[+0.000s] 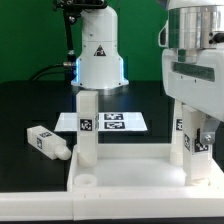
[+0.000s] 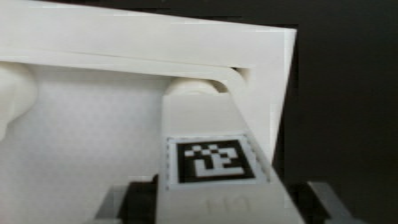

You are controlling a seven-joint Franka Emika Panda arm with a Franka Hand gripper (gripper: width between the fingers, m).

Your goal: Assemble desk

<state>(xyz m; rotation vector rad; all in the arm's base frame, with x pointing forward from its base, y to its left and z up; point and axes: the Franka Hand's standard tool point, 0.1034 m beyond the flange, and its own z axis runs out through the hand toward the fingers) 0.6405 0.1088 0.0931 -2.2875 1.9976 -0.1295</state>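
Tool [image 2: 221, 208]: jaws part-way closed, clamped on the right-hand leg [image 2: 217, 150]
Leg axis: upright; directly under the tool
Leg foot: in the desk panel [image 1: 130, 172] corner at the exterior view's right
Coming move: probably turning about that vertical axis

arm base [image 1: 98, 55] upright, upper centre of exterior frame. wrist and hand housing [image 1: 198, 60] fill the upper right, pointing straight down. gripper [image 1: 191, 138] sits low at the right edge. wrist view: both fingers [image 2: 134, 204] flank a tagged desk leg [image 2: 214, 150], pressed to its sides, jaws part-closed.
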